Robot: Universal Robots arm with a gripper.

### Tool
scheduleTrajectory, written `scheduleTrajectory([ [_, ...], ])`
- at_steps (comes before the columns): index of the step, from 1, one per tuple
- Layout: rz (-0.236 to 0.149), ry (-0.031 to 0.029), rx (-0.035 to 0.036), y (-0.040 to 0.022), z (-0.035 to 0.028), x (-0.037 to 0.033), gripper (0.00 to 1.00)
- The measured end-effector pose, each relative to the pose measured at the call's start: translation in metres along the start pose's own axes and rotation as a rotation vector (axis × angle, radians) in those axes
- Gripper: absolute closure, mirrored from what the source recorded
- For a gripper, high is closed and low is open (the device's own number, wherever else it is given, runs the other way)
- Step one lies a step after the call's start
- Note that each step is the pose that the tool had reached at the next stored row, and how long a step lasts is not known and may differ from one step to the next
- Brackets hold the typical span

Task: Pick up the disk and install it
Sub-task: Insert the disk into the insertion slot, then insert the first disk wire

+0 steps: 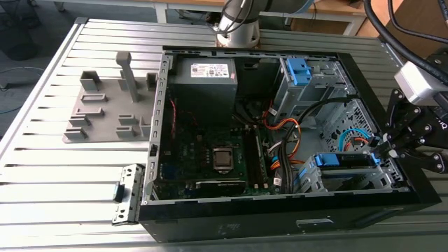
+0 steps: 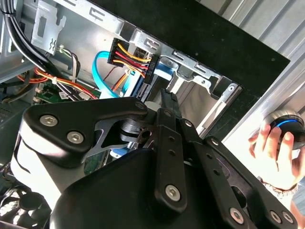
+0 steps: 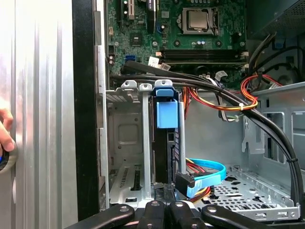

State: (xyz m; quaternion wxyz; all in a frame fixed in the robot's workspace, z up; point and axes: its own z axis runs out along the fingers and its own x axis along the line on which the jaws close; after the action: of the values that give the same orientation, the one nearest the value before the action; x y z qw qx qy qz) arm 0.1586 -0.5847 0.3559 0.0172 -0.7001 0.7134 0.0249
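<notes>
The disk [image 3: 167,114] sits on its edge in the metal cage [image 3: 125,138] inside the open computer case [image 1: 280,223]. The gripper [image 1: 384,148] is just beside it, fingers [image 3: 153,210] pressed close together. Thick black wires [image 3: 190,78] and a blue cable [image 3: 209,174] run close by. A hand [image 2: 272,152] is outside, over the counter [image 1: 56,173].

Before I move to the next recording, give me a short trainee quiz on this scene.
1. True or false: the disk stands inside the drive cage.
2. In the exterior view, the pincer hangs at the computer case's: A the exterior view's left side, B middle, C the exterior view's right side.
3. What colour is the disk's bracket?
Key: 1 true; 2 C; 3 blue.
</notes>
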Motion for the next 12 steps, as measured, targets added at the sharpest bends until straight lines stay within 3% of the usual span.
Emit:
scheduleTrajectory([
  [10, 0.000, -0.0001, 0.0000, -0.0004, 0.0000, 0.0000, 0.89],
  [12, 0.000, 0.0000, 0.0000, -0.0004, 0.0000, 0.0000, 0.77],
])
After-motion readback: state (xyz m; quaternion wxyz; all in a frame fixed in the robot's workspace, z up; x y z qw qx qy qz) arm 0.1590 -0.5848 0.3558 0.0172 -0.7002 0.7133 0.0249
